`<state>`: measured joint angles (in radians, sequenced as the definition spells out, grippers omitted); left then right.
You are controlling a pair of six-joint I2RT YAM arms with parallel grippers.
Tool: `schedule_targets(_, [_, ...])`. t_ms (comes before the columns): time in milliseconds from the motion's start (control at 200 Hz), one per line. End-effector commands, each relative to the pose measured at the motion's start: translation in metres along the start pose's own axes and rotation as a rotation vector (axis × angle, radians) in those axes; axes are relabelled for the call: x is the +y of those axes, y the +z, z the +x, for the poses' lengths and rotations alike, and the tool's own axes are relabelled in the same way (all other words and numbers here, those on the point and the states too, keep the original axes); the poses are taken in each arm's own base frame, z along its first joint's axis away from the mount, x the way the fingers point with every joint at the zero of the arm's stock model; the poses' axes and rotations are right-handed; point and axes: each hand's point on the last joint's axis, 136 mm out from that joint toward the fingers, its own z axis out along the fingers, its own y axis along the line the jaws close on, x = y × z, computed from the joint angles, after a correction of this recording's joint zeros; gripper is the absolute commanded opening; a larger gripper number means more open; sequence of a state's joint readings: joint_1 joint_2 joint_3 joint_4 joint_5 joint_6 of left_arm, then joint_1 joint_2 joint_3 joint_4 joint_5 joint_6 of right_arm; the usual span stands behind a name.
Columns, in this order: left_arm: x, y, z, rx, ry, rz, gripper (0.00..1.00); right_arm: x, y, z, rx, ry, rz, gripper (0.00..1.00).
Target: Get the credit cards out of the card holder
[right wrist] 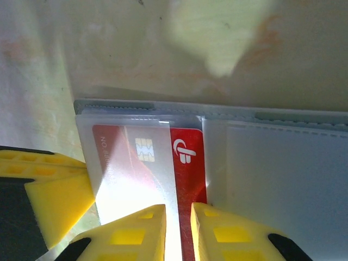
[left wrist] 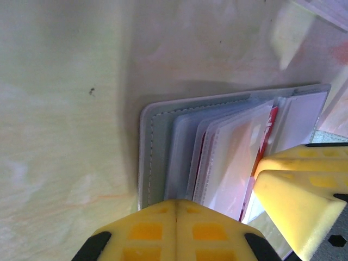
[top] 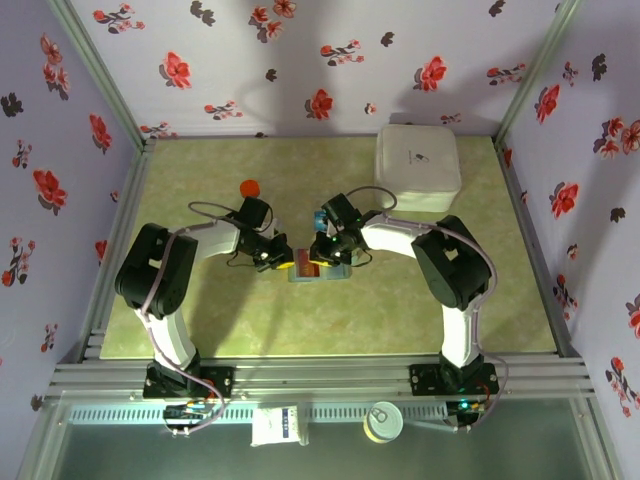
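Floral wallpaper closes in a pale green tabletop (top: 200, 320) in the top external view, with a white square box (top: 417, 167) at the far right. Both arms reach to the middle of the table, where the card holder (top: 318, 271) lies open and flat. The left gripper (top: 276, 259) is at its left end and the right gripper (top: 326, 256) is over it.

From the left wrist, the card holder (left wrist: 157, 147) shows a stitched grey edge and clear sleeves (left wrist: 228, 152) fanned up from it. A sliver of the red credit card (left wrist: 272, 122) shows among them. The left gripper (left wrist: 175, 209) is closed finger to finger with nothing seen between, its tips at the holder's near edge. The right gripper (left wrist: 283, 166) sits at the sleeves' free edge.

From the right wrist, the red credit card (right wrist: 187, 163) lies half under a glossy sleeve, its chip (right wrist: 144, 149) visible. The right gripper (right wrist: 178, 228) stands with a narrow gap, and the card's edge runs into that gap. Whether it actually pinches the card cannot be told.

The card is probably light, stiff and slick, and the sleeve is probably floppy and clingy. The holder looks light enough to drag along unless it is pinned. The exposed red strip past the sleeve's edge seems the best hold, pulled along the pocket's length.
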<state>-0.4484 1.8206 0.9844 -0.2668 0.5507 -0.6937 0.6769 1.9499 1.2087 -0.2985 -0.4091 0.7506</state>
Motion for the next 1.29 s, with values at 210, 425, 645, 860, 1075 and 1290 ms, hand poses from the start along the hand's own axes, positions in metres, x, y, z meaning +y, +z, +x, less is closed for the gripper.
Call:
schedule_targets(210, [0.008, 0.004, -0.003, 0.018, 0.020, -0.044, 0.00, 0.004, -0.017, -0.001, -0.039, -0.033, 0.028, 0.20])
schedule_targets(425, [-0.002, -0.007, -0.010, -0.009, 0.036, -0.040, 0.00, 0.010, -0.022, -0.002, -0.058, -0.034, -0.005, 0.20])
schedule_targets(645, [-0.017, -0.021, -0.012, -0.033, 0.048, -0.012, 0.00, 0.011, -0.023, -0.003, -0.065, -0.020, -0.035, 0.21])
schedule_targets(860, [-0.037, -0.016, -0.005, -0.012, 0.072, 0.022, 0.00, 0.008, -0.017, -0.005, -0.058, 0.024, -0.088, 0.21])
schedule_targets(1075, [-0.034, -0.003, -0.001, 0.015, 0.069, 0.006, 0.00, 0.003, -0.014, -0.004, -0.049, 0.041, -0.096, 0.21])
schedule_targets(1290, [-0.021, 0.006, 0.003, 0.041, 0.062, -0.023, 0.00, -0.003, -0.009, -0.002, -0.037, 0.054, -0.092, 0.21])
